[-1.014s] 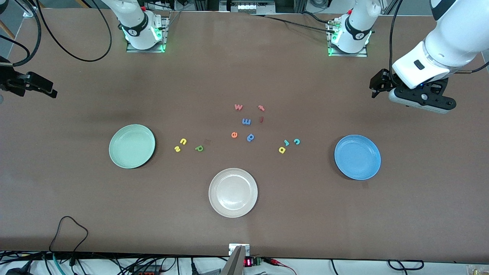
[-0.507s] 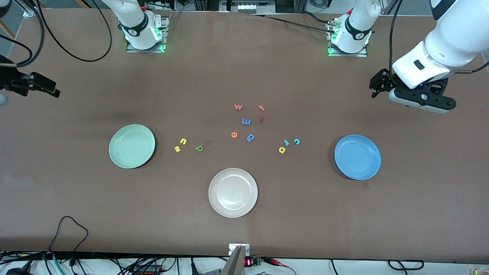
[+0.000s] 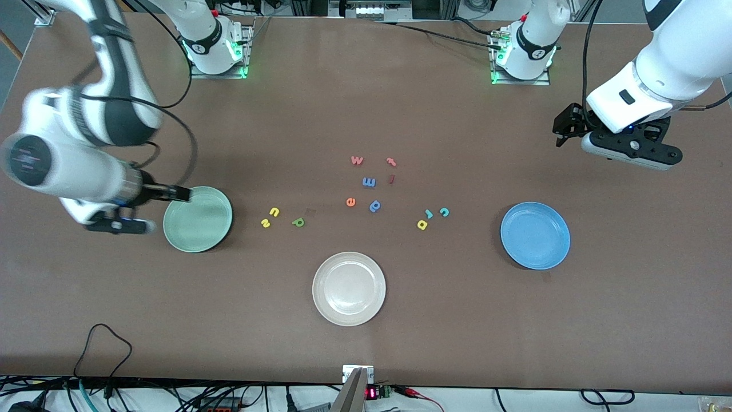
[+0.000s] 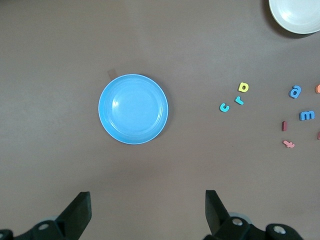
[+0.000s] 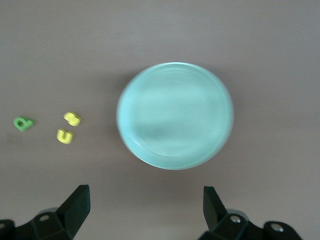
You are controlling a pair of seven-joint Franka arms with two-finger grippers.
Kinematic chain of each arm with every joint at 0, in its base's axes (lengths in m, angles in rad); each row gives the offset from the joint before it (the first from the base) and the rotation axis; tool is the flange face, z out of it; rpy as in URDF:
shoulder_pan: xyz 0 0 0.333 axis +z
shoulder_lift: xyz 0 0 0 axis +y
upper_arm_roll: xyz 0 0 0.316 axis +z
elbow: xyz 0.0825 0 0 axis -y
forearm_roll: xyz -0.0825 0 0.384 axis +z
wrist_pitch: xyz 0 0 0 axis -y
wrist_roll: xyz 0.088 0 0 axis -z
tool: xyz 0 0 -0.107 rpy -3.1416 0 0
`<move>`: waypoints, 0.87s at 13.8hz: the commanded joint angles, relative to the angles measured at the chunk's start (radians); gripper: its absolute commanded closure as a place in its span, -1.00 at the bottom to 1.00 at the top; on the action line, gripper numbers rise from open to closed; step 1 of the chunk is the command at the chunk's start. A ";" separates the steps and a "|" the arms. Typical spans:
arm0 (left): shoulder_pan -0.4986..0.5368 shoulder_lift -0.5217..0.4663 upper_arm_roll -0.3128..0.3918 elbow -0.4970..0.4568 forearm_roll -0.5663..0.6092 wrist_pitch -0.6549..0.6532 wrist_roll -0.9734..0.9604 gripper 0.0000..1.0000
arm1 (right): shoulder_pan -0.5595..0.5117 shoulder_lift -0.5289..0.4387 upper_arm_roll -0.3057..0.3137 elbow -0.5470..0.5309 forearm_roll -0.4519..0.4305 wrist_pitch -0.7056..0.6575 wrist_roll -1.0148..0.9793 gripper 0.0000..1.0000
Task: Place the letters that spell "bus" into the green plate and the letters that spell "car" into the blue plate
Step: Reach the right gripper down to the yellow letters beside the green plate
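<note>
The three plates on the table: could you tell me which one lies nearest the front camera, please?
The cream-white plate. It sits lowest in the front view, nearer the camera than the green plate and the blue plate, and between them.

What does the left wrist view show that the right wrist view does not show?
Only the left wrist view shows the blue plate, the teal c, teal-blue r and yellow a, part of the cream-white plate, and the open left gripper. Only the right wrist view shows the green plate, the green b, yellow u and yellow s, and the open right gripper. Both show the brown table.
</note>
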 commanded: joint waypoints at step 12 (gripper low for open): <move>-0.028 0.139 -0.007 0.001 -0.021 -0.213 -0.006 -1.00 | 0.197 0.332 -0.006 0.042 0.002 0.367 0.297 -0.75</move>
